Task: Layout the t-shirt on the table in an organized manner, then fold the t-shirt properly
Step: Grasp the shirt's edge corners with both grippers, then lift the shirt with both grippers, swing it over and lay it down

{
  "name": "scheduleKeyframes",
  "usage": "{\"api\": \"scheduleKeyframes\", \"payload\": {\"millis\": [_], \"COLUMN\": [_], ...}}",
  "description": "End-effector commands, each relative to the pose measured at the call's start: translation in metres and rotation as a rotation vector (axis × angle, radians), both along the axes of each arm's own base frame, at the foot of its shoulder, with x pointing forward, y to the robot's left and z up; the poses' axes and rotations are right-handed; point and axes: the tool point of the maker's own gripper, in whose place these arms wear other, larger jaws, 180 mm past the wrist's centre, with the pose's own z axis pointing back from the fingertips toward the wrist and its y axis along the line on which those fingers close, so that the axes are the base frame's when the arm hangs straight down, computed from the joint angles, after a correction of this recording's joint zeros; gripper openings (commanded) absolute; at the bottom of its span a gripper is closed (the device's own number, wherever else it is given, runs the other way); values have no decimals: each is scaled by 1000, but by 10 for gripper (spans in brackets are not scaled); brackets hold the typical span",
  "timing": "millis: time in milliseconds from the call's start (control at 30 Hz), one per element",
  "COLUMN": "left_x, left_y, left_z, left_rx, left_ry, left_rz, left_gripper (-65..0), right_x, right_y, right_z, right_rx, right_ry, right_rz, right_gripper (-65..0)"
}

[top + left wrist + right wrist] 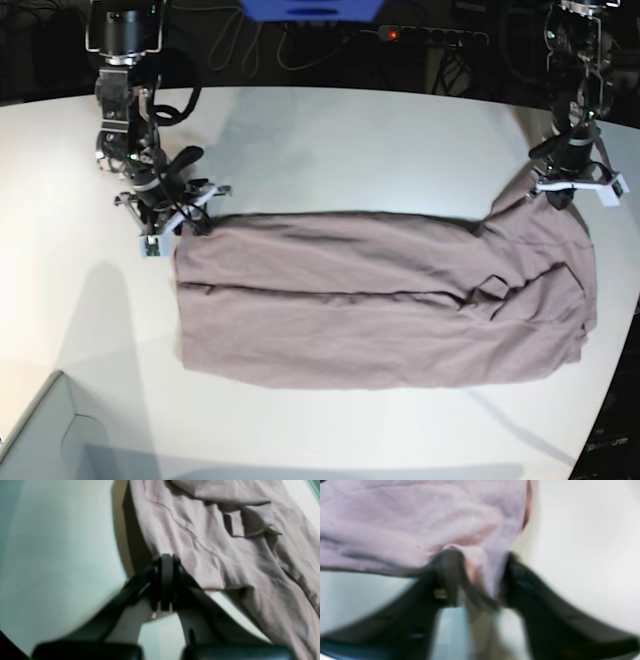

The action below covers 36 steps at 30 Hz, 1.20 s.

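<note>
**Both arms at the far corners, stretching the shirt flat**

Left wrist view: the left end effector (166, 580) is sitting fully closed, its jaws pressed together right at the edge of the shirt (225, 542). It looks to be pinching the cloth there, though the contact itself is hidden under the jaws. Beyond it, folds and a doubled-over flap are bunching up on the tabletop (57, 567).

Right wrist view: it is blurry, but the right end effector (475, 580) is showing a gap between its jaws, with a tongue of mauve cloth lying in that gap. Whether it is gripping yet, I cannot tell.

Base view: the shirt (380, 310) is lying across the middle of the tabletop (330, 140) as a long band. The right end effector (178, 212) is at its far corner on this view's left, the left end effector (560, 190) at the raised far corner on the right, where the cloth is crumpled.

My read: this is the laying-out stage. To do it well, the right side needs a firm bite on the cloth first, then both arms should be pulling apart evenly and low, so the wrinkled end flattens without dragging the whole shirt.
</note>
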Motion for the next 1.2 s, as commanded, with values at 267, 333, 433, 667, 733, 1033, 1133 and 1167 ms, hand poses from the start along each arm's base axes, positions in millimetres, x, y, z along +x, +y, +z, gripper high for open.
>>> {"api": "scheduleKeyframes", "payload": {"millis": [267, 333, 433, 667, 733, 1033, 1133, 1167], "left_x": [0, 5, 15, 33, 49, 140, 179, 190], "left_y": [36, 41, 44, 38, 37, 16, 11, 8], "left_z": [34, 51, 84, 131, 152, 202, 217, 220], "left_rx": [42, 59, 86, 113, 124, 67, 33, 27], "left_ry": [-94, -133, -217, -339, -396, -489, -508, -509], "left_rz": [89, 91, 88, 63, 51, -52, -64, -71], "left_gripper": [-648, -648, -648, -648, -648, -648, -648, -648], "right_x": [3, 3, -1, 12, 26, 99, 133, 144], "right_y": [-19, -23, -25, -23, -24, -34, -39, -40], "right_z": [44, 71, 109, 162, 175, 203, 210, 212], "right_rx": [-88, -124, -159, -185, -189, -171, -155, -148], "right_ry": [-89, -156, -250, -393, -434, -513, -498, -496], "right_rz": [37, 54, 66, 63, 59, 20, 2, -2], "right_gripper": [-650, -650, -650, -650, -650, -650, -650, -650]}}
